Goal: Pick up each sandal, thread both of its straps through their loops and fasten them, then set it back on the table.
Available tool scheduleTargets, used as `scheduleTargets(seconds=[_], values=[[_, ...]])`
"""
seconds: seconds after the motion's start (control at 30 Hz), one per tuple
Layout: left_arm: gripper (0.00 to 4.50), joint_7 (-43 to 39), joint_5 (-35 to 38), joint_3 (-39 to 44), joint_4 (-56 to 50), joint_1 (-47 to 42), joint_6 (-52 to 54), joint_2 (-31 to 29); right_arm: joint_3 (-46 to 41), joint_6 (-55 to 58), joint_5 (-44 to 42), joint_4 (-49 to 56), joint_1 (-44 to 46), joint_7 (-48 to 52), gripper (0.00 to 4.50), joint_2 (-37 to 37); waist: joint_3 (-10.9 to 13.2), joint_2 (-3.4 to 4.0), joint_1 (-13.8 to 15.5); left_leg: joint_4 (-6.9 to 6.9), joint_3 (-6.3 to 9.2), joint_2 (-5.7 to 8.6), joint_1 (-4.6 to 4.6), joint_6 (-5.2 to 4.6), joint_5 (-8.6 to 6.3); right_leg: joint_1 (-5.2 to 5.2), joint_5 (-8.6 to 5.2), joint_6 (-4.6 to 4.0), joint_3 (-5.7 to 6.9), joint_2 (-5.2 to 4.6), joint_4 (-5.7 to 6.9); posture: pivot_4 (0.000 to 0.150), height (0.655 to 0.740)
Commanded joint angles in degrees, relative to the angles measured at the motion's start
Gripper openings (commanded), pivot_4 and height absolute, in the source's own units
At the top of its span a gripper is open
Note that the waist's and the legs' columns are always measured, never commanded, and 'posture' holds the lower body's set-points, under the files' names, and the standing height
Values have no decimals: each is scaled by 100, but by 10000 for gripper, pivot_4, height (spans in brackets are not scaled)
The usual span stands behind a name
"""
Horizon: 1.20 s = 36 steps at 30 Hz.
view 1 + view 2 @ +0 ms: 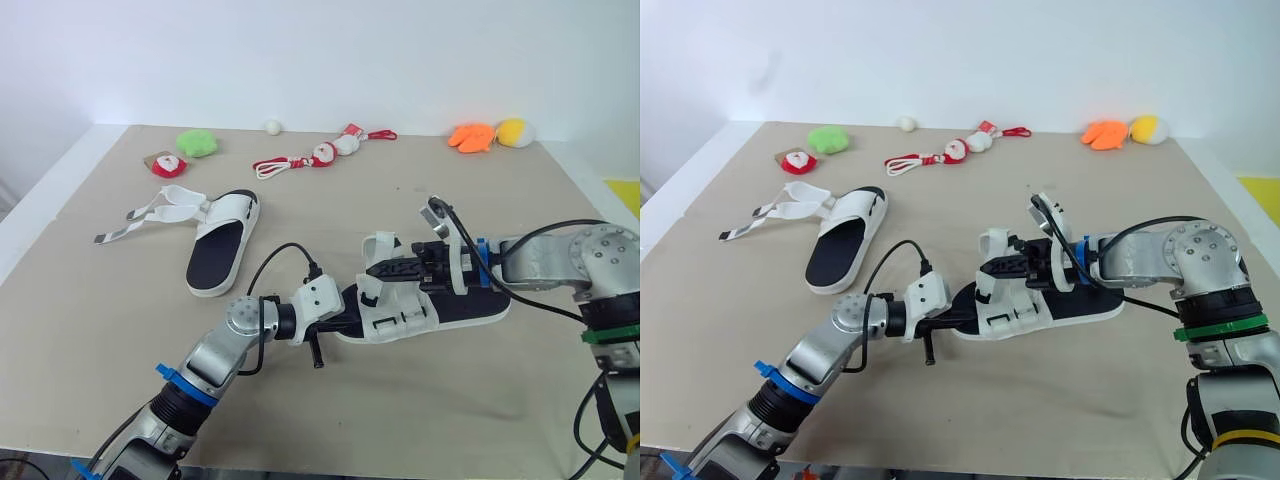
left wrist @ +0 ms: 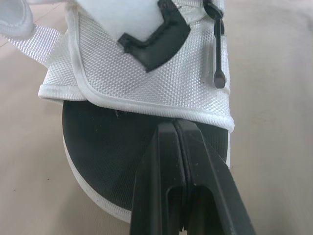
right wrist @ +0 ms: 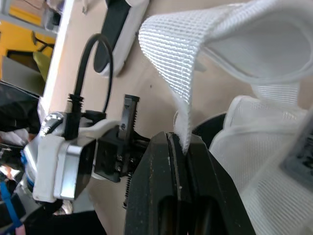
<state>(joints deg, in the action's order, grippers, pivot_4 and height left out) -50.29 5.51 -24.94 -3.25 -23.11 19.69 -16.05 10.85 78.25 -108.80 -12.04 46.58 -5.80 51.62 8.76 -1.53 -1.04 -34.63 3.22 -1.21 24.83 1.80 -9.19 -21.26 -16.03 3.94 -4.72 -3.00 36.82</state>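
The sandal (image 1: 400, 325) in work lies on the table (image 1: 450, 400), near and a little right of the middle, between the two arms. The right gripper (image 3: 177, 139) is clamped on the end of one white strap (image 3: 171, 58) and holds it lifted above the footbed. The left gripper (image 2: 174, 128) has its fingers together with nothing between them. Its tips rest on the black footbed, just at the edge of the white upper, so I judge it is pinning the shoe down and not gripping it.

The step in hand appears to be the threading of this first strap. Which loop it must go to, I cannot make out.

The next move calls for bringing the strap end to its loop without twisting the webbing, while the left side holds the sole from sliding. After that comes folding it back and pressing it to fasten.

The second sandal (image 1: 222, 245) waits at the far left, its straps spread open on the table, not yet done.
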Motion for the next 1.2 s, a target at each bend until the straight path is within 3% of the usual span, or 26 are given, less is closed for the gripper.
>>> scheduleTargets(seconds=[0.03,0.43,0.9,1.2], values=[[0,14,-228,-333,506,228,233,-40,-128,521,538,-228,330,536,600,78,0,0,0,0,0,0,0,-1,0,-1,0,1,0,0,0,1500,7400],[0,51,-236,-311,504,239,232,-31,-297,1391,2579,-262,660,2181,600,-188,0,4,5,-1,0,1,2,0,0,-2,0,1,1,-1,0,1500,7400],[0,54,-255,-325,501,227,221,-30,88,1425,3560,335,611,3663,600,-122,-1,5,5,-1,2,3,2,0,0,-2,-1,11,4,-2,0,1500,7400],[0,105,-255,-317,395,302,270,-46,365,1425,4269,37,836,4420,600,-276,-1,5,3,-1,3,3,1,1,0,-2,-2,13,5,-2,0,1500,7400]])
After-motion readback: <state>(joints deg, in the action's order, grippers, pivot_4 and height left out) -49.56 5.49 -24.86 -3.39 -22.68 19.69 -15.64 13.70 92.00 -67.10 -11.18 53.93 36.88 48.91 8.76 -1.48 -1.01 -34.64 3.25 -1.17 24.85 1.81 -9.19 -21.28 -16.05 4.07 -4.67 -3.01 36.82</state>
